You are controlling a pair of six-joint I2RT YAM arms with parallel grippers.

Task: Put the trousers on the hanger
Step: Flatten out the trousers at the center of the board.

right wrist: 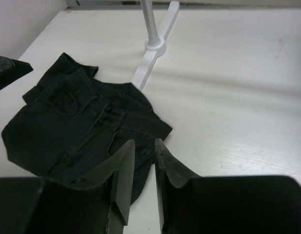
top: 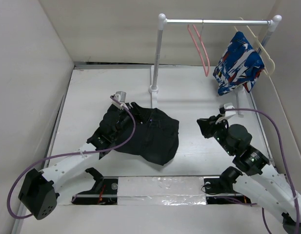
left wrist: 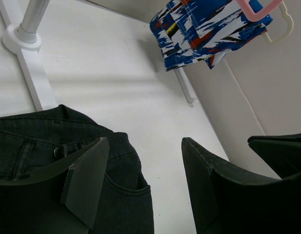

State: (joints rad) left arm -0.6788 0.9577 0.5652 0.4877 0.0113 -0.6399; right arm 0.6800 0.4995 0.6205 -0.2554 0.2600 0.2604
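Note:
The black trousers (top: 149, 135) lie in a crumpled heap on the table's middle, waistband towards the rack. They also show in the left wrist view (left wrist: 126, 195) and the right wrist view (right wrist: 77, 122). The pink hanger (top: 201, 48) hangs on the rail at the back, and part of it shows in the left wrist view (left wrist: 257, 9). My left gripper (top: 125, 117) is high over the heap's upper left part, open and empty (left wrist: 145, 141), with one finger over the fabric and one over bare table. My right gripper (top: 202, 125) is right of the trousers, off the fabric, its fingers nearly together and empty (right wrist: 145, 144).
A white clothes rack (top: 157, 53) stands at the back, its foot close behind the trousers (right wrist: 152, 53). A blue-white-red patterned garment (top: 238, 63) hangs on a cream hanger (top: 265, 53) at the rail's right end. White walls close in the left, back and right.

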